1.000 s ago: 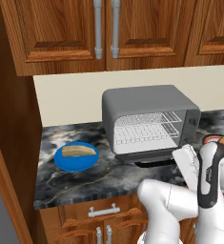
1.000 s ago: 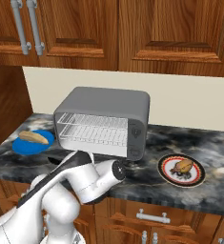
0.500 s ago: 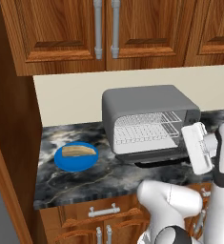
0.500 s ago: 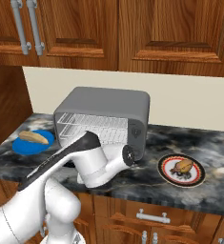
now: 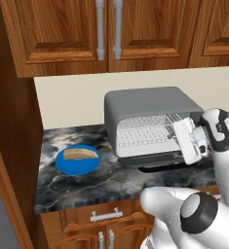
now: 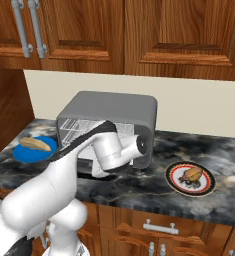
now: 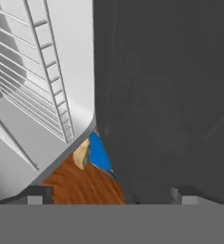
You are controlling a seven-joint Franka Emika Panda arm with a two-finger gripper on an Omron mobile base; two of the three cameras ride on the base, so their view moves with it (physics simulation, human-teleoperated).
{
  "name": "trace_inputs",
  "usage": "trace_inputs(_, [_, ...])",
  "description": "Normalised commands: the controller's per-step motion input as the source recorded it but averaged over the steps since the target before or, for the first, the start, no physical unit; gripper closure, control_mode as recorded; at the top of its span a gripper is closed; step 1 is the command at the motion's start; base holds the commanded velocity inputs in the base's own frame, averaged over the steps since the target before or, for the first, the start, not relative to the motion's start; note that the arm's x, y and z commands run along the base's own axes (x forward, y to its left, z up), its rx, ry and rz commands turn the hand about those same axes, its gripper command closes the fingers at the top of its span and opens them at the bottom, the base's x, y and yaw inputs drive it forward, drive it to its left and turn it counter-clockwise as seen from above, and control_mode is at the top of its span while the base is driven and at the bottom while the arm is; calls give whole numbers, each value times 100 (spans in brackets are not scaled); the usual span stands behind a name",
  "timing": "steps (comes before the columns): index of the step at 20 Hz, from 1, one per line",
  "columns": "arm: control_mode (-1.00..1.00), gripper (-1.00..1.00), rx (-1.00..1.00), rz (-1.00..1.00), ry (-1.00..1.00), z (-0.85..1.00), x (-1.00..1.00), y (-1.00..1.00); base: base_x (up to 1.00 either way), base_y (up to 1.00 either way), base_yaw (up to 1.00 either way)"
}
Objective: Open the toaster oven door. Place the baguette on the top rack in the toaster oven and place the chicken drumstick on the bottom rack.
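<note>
The grey toaster oven [image 5: 150, 104] stands on the counter with its door [image 5: 157, 156] shut. Inside it, the top rack [image 5: 147, 121] sits above the bottom rack [image 5: 145, 137]. My gripper [image 5: 178, 141] hovers at the right front of the oven mouth. It is open, and in the hand view the gripper [image 7: 111, 195] has its tips wide apart, with a wire rack [image 7: 32, 81] to the left and the dark panel [image 7: 166, 95] to the right. The baguette [image 5: 78, 154] lies on a blue plate [image 5: 67, 167]. The chicken drumstick [image 6: 190, 174] rests on a red-rimmed white plate [image 6: 176, 186].
Wooden wall cabinets [image 5: 106, 34] hang above the oven. A tall wooden panel [image 5: 13, 146] closes the counter's left end. Bare dark marble counter [image 5: 101, 185] lies between the blue plate and the oven. Drawers with metal handles [image 5: 105, 215] run below.
The arm has swung up from low in front of the counter, and the hand has moved up and left to the oven's mouth. Oven, plates and food have not moved.
</note>
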Motion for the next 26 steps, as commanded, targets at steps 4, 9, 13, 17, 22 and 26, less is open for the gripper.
trace_inputs(4, [-100,-100,-9,0,-4,-100,19,0,0,0,0])
trace_inputs(9, [-100,-100,-3,2,-2,-100,-68,6,0,0,0])
trace_inputs(13, [-100,-100,6,-14,-23,-32,-6,3,0,0,0])
trace_inputs(17, [-100,-100,14,-32,-10,57,81,4,0,0,0])
trace_inputs(22, [-100,-100,17,-22,0,12,100,3,0,0,0])
trace_inputs(26, [-100,-100,13,-2,-1,-41,67,-5,0,0,0])
